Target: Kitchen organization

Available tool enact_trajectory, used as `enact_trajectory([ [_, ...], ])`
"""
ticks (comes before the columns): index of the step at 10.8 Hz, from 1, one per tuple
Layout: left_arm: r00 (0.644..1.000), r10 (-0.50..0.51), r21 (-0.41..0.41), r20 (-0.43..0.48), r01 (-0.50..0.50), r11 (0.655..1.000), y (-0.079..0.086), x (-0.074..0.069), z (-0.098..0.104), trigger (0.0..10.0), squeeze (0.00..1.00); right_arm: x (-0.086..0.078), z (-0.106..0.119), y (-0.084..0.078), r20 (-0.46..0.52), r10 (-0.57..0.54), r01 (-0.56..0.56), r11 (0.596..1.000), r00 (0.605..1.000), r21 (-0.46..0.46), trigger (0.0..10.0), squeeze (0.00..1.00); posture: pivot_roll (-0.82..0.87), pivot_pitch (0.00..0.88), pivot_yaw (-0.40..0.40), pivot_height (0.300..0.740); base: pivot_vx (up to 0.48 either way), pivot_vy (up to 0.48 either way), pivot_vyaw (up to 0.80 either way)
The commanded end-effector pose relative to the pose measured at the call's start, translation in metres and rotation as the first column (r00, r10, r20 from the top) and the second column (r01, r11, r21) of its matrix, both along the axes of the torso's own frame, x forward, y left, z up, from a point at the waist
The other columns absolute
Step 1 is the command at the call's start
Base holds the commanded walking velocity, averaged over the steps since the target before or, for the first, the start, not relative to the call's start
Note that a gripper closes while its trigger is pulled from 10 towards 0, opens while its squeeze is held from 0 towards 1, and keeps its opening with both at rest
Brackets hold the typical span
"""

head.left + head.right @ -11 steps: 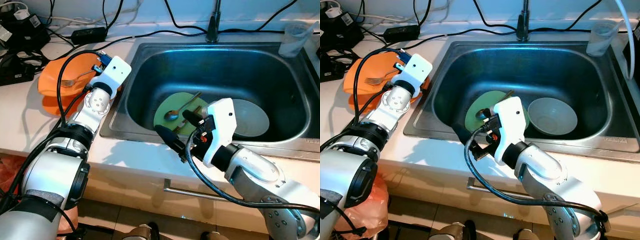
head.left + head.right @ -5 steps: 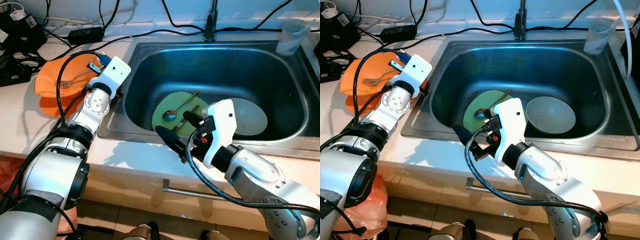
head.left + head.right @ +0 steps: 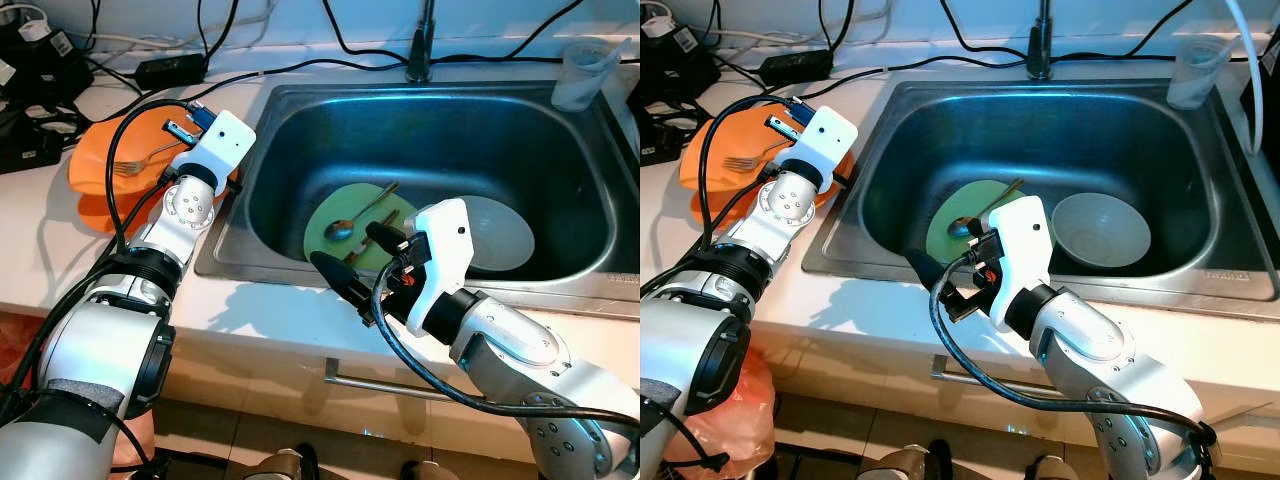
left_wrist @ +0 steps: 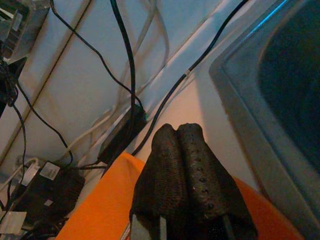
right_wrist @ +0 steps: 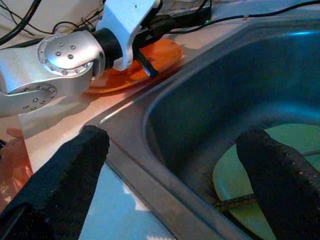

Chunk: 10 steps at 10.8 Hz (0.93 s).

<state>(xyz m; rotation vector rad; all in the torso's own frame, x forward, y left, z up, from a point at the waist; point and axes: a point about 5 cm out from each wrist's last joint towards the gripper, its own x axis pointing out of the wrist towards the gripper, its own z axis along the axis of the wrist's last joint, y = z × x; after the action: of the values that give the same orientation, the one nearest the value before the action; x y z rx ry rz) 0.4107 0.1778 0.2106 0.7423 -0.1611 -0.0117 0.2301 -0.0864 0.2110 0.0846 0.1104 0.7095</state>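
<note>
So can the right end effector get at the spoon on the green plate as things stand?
Probably yes: the right end effector, open, hovers at the sink's near rim beside the green plate; nothing covers the spoon.

Head stereo pair looks fwd and steeply down from above the bench (image 3: pixel 40 240), taking in the whole sink (image 3: pixel 300 105), the tap base at the back and both arms reaching in from the near edge. Left and right eye share almost the same scene w/ a small sideways offset.

Left wrist cam sits very close behind its closed fingers (image 4: pixel 180 165), facing along them across the orange plate (image 4: pixel 105 205) toward the back wall and cables; sink rim at one side.

Right wrist cam looks out between its spread fingers (image 5: pixel 75 160), low over the sink's near rim, toward the left arm and orange plate; it shares sink and green plate (image 5: pixel 235 165) w/ the head views.
</note>
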Motion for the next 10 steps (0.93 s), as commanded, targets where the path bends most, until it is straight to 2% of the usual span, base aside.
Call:
enact_trajectory([
  [1,1.0,0.016,0.02,0.017,-0.017,1.0,0.006,0.0,0.004,4.3,0.01,-0.002,0.001,0.003,-0.002,0.021,-0.021,1.0,1.0,0.005,10.0,0.0,-0.06,0.149,0.153,0.74,0.0,0.0,0.0],
  [2,1.0,0.009,-0.004,0.025,-0.009,1.0,0.005,0.0,0.006,10.0,1.0,-0.001,0.001,0.003,-0.001,0.022,-0.022,1.0,1.0,0.003,10.0,0.0,-0.06,0.14,0.15,0.74,0.0,0.0,0.0],
  [3,0.999,0.006,-0.037,0.034,-0.005,0.999,0.005,0.0,0.008,10.0,1.0,0.0,0.001,0.002,0.002,0.024,-0.024,1.0,1.0,-0.001,10.0,0.0,-0.06,0.139,0.15,0.74,0.0,0.0,0.0],
  [7,0.999,-0.008,-0.057,0.033,0.01,0.998,0.002,-0.001,0.003,10.0,1.0,0.002,0.001,0.003,0.006,0.029,-0.029,1.0,1.0,0.0,10.0,0.0,-0.05,0.129,0.149,0.74,0.0,0.0,0.0],
  [10,0.996,0.083,-0.009,0.028,-0.083,0.997,0.017,-0.002,-0.001,10.0,1.0,0.002,0.002,0.003,0.008,0.03,-0.03,1.0,1.0,-0.001,10.0,0.0,-0.05,0.129,0.151,0.74,0.0,0.0,0.0],
])
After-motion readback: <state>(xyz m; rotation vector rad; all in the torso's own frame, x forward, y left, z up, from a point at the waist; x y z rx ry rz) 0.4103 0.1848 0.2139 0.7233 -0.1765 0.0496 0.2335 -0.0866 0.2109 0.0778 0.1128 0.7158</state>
